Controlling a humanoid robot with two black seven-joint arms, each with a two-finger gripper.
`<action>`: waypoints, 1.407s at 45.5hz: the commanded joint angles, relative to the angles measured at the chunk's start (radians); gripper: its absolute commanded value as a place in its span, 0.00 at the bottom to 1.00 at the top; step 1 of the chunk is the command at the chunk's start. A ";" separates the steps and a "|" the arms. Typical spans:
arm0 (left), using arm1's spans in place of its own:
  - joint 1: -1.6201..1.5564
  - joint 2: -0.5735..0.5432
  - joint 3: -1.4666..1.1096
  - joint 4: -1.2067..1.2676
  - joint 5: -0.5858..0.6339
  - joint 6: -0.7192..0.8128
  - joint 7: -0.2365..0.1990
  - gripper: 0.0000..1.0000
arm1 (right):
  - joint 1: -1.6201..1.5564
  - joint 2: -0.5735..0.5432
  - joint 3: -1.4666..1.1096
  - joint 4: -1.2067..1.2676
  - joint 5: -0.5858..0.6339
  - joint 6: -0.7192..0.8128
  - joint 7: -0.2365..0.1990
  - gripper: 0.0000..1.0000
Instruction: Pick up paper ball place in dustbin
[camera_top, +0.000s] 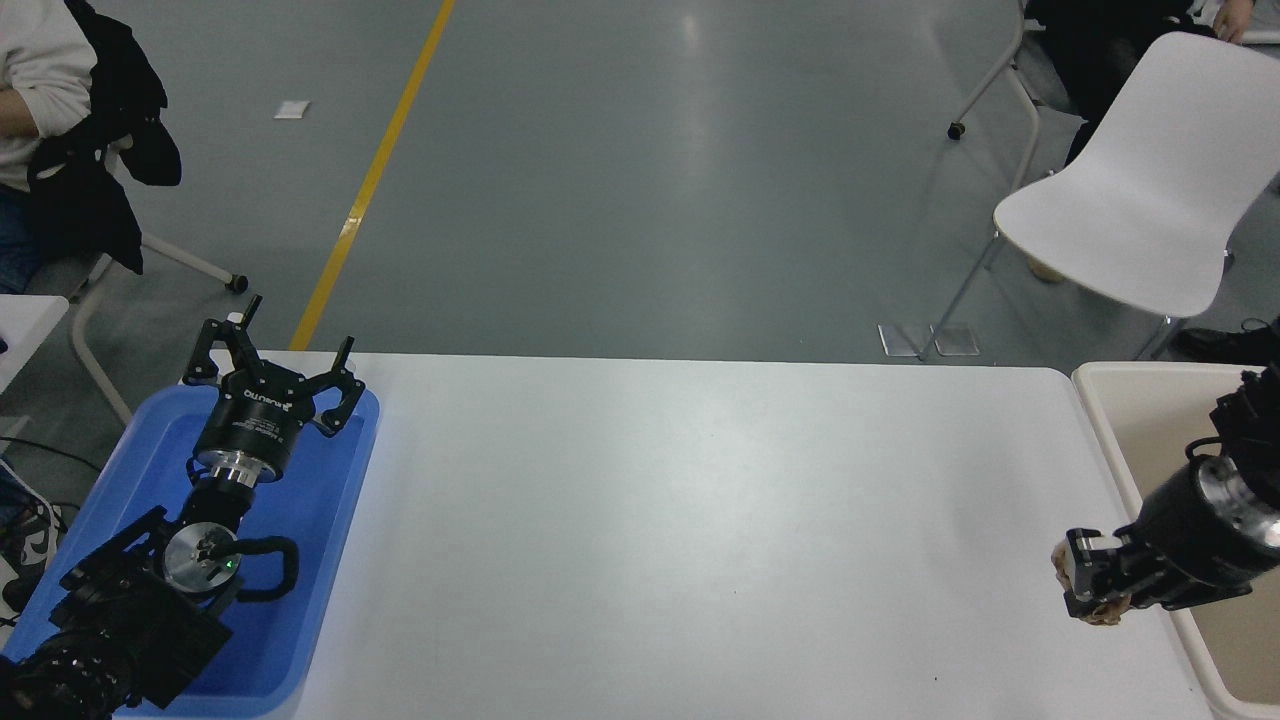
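My right gripper (1085, 585) comes in from the right edge and is shut on the tan-brown paper ball (1103, 611), only slivers of which show between the black fingers. It hangs over the table's right end, just left of the cream-beige dustbin (1120, 450), whose rim runs along the table's right side. My left gripper (270, 365) is parked open over the blue tray at the lower left.
The blue tray (330, 560) lies on the white table's (700, 520) left end under the left arm. A white chair (1140, 200) stands beyond the far right corner. A seated person (40, 90) is at the upper left.
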 joint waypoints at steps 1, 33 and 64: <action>0.000 0.000 0.000 -0.001 0.000 0.000 0.000 1.00 | 0.285 0.040 -0.038 0.025 0.110 0.077 0.000 0.00; 0.000 0.000 0.000 0.000 0.000 0.001 0.000 1.00 | 0.497 0.143 -0.304 -0.033 0.213 0.077 -0.001 0.00; 0.002 0.000 0.000 0.000 0.000 0.002 -0.001 1.00 | -0.193 0.000 -0.305 -0.689 0.220 -0.018 0.002 0.00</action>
